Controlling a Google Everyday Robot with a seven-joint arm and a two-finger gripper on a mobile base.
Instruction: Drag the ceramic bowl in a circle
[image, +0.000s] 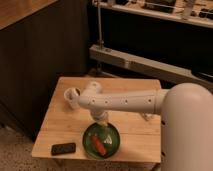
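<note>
The ceramic bowl (101, 140) is round, shallow and dark green, and sits near the front edge of the wooden table (60, 120). A red object (99, 145) lies inside it. My white arm reaches in from the right, bends at an elbow above the table, and drops down into the bowl. The gripper (100, 126) sits at the bowl's far inner side, touching or just above it.
A small white mug (72, 96) stands at the table's left, just behind the arm's elbow. A black flat device (63, 148) lies at the front left corner. A metal rail and dark cabinets stand behind the table.
</note>
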